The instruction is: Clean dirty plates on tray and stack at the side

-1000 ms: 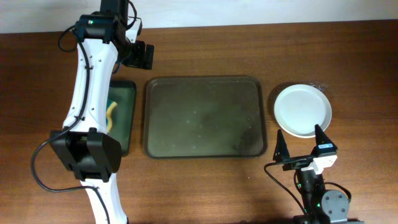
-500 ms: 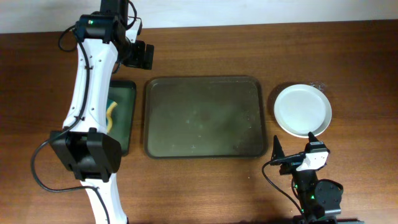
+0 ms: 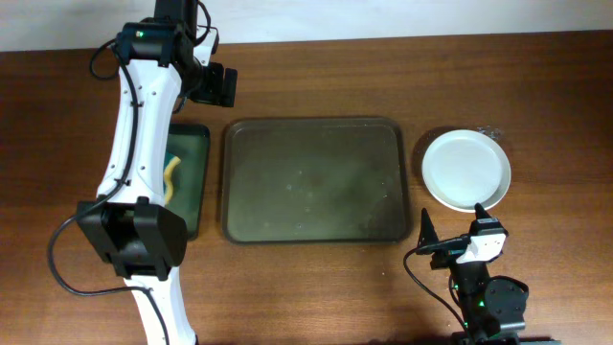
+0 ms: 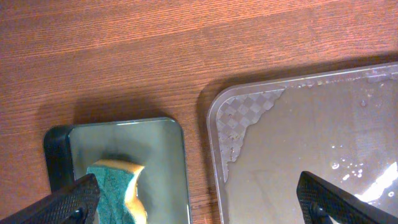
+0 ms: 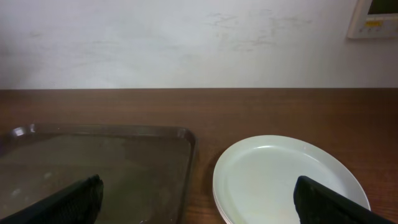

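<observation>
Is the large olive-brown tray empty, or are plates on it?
Empty: the large olive-brown rectangular tray holds only droplets; the round white plates sit stacked beside it.

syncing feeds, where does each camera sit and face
overhead: above the table, straight down on tray, plates, left arm, right arm
left wrist: on the left arm, looks down at the tray corner and a sponge in a small tray; open left tool tips show
right wrist: low, facing the wall across tray and plates; open right tool tips show
shared: all see the tray
</observation>
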Controlling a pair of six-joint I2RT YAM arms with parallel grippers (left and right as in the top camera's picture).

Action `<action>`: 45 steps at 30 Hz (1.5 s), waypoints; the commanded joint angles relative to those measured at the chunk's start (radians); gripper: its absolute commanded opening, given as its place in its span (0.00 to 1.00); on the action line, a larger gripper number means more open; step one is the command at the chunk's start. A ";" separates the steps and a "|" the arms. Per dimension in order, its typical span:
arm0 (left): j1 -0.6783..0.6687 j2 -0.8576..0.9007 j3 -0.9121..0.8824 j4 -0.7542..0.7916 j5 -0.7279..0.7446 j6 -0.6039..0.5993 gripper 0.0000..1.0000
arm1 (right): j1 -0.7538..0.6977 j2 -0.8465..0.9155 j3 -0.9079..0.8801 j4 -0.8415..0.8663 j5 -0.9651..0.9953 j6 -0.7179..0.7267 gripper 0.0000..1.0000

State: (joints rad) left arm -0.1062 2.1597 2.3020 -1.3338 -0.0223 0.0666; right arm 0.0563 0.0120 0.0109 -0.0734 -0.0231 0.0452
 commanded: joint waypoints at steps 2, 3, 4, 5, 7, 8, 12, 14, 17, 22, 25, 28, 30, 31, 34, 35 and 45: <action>-0.033 -0.077 0.003 0.002 0.008 -0.006 0.99 | 0.010 -0.008 -0.005 -0.006 0.009 0.004 0.98; -0.054 -0.116 0.003 0.002 0.008 -0.006 0.99 | 0.010 -0.008 -0.005 -0.006 0.009 0.004 0.98; -0.068 -0.144 0.003 0.002 0.008 -0.006 0.99 | 0.010 -0.008 -0.005 -0.006 0.009 0.004 0.98; -0.095 -0.202 0.003 0.002 0.008 -0.006 1.00 | 0.010 -0.008 -0.005 -0.006 0.009 0.004 0.99; -0.122 -0.291 0.003 0.002 0.008 -0.006 0.99 | 0.010 -0.008 -0.005 -0.006 0.009 0.004 0.98; -0.133 -0.333 0.003 0.002 0.008 -0.006 0.99 | 0.010 -0.008 -0.005 -0.006 0.009 0.004 0.98; -0.192 -0.552 -0.053 0.002 0.008 -0.006 0.99 | 0.010 -0.008 -0.005 -0.006 0.009 0.004 0.98; -0.210 -0.715 -0.228 0.051 -0.036 0.022 0.99 | 0.010 -0.008 -0.005 -0.006 0.009 0.004 0.98; -0.170 -0.985 -0.631 0.337 -0.034 0.033 0.99 | 0.010 -0.008 -0.005 -0.006 0.009 0.004 0.98; 0.021 -1.451 -1.348 0.884 0.209 0.154 0.99 | 0.010 -0.008 -0.005 -0.006 0.009 0.004 0.98; 0.096 -1.658 -1.654 1.085 0.274 0.158 0.99 | 0.010 -0.008 -0.005 -0.006 0.009 0.004 0.99; 0.106 -1.815 -1.902 1.251 0.270 0.184 0.99 | 0.010 -0.008 -0.005 -0.006 0.009 0.004 0.98; 0.122 -1.905 -2.040 1.339 0.270 0.225 0.99 | 0.010 -0.008 -0.005 -0.006 0.009 0.004 0.98; 0.133 -1.932 -2.076 1.355 0.270 0.238 0.99 | 0.010 -0.008 -0.005 -0.006 0.009 0.004 0.98; 0.190 -2.035 -2.187 1.361 0.269 0.254 0.99 | 0.010 -0.008 -0.005 -0.006 0.009 0.004 0.98; 0.202 -2.065 -2.214 1.351 0.270 0.254 0.99 | 0.010 -0.008 -0.005 -0.006 0.009 0.004 0.98; 0.208 -2.155 -2.294 1.273 0.251 0.366 0.99 | 0.010 -0.008 -0.005 -0.006 0.009 0.004 0.98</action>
State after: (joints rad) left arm 0.0952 0.0158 0.0158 -0.0616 0.2344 0.4042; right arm 0.0570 0.0101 0.0109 -0.0746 -0.0223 0.0490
